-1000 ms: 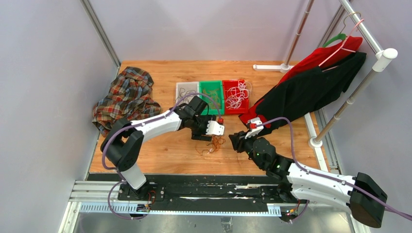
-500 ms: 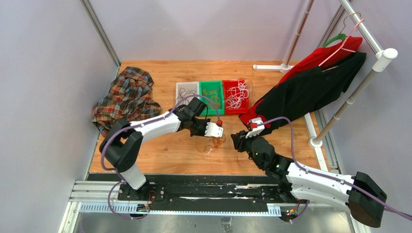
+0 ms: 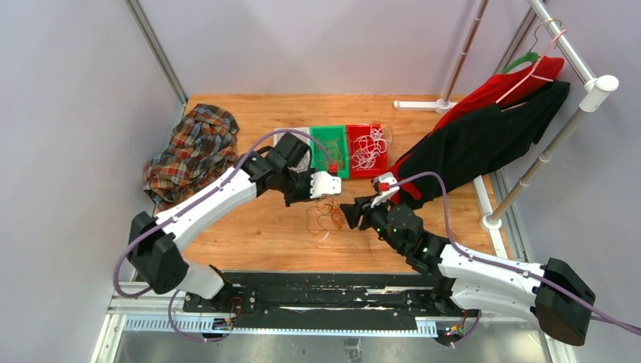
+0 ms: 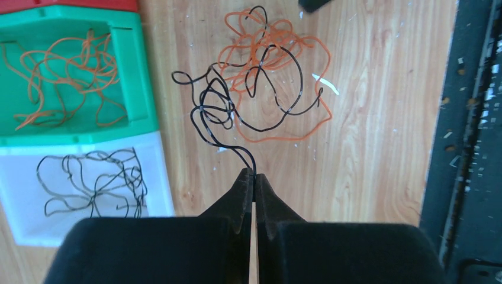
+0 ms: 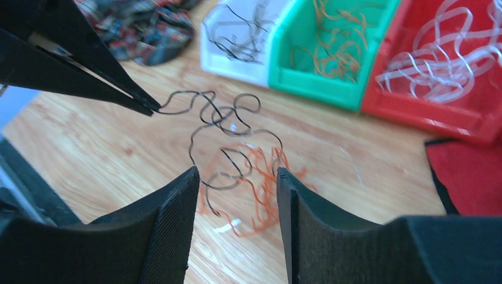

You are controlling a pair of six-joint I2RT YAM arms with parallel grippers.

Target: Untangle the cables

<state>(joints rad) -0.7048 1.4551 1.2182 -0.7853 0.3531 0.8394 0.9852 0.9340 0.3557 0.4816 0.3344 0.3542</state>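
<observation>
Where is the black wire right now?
In the left wrist view the black wire is tangled with the orange wire on the table, right of the green bin and the white bin. The left pincer pinches its near end.

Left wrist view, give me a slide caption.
Left hand pinches the black cable, tangled with the orange cable, beside the green bin and white bin.

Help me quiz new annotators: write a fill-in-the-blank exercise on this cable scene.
The left gripper pinches the loose cable, whose colour is ___.
The right gripper is ___, holding nothing.
The sorted cables in the green bin are coloured ___.
Missing words: black; open; orange.
</observation>
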